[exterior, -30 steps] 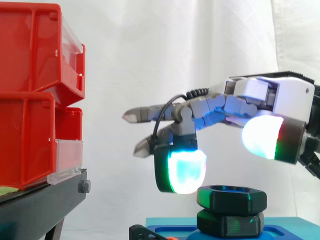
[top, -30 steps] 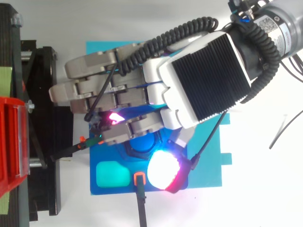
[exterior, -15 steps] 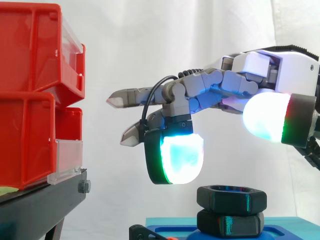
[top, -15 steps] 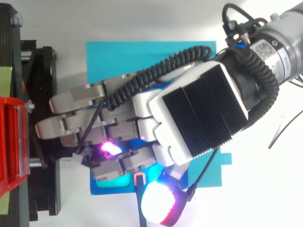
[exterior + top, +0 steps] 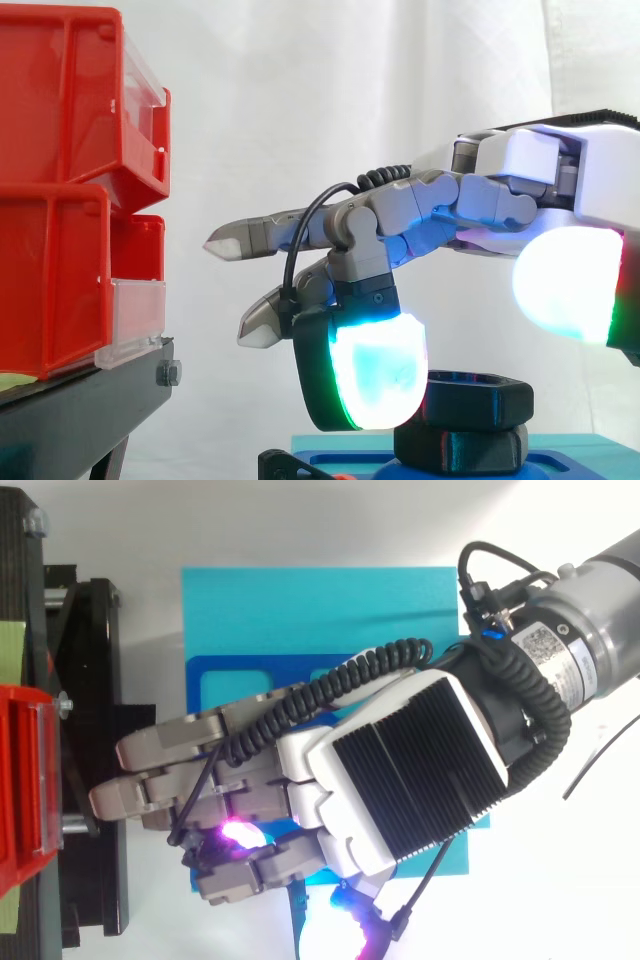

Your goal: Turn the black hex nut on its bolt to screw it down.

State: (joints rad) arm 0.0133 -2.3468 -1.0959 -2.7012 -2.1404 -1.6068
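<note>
While the hand [image 5: 560, 170] extended in from the right with most of its fingers stretched loosely toward the left, the red bins [image 5: 70, 190] stood stacked at the far left on their black stand [image 5: 80, 410], well apart from it. The lower bin's clear front lip [image 5: 135, 320] jutted out to the right. One fingertip pad [image 5: 375, 370], glowing cyan and green, hung bent down in front of the left edge of the black hex nut [image 5: 480, 398] and hid that part; whether it touched the nut could not be told. The thumb's white pad [image 5: 570, 285] hovered above and to the right of the nut, apart from it. The hand clasped nothing and was relaxed and open. From above, its ribbed black back and grey fingers lay over the near part of the blue board [image 5: 215, 680].

The nut was matte black, thick and six-sided, its bore open at the top. It sat level on a second black hex piece [image 5: 465, 447] of like shape, which stood on the board. A small black and orange clip [image 5: 290, 465] sat at the board's left edge.

The board lay on a teal mat [image 5: 300, 600] on the white worktop [image 5: 560, 910], with a white curtain [image 5: 350, 100] behind.
</note>
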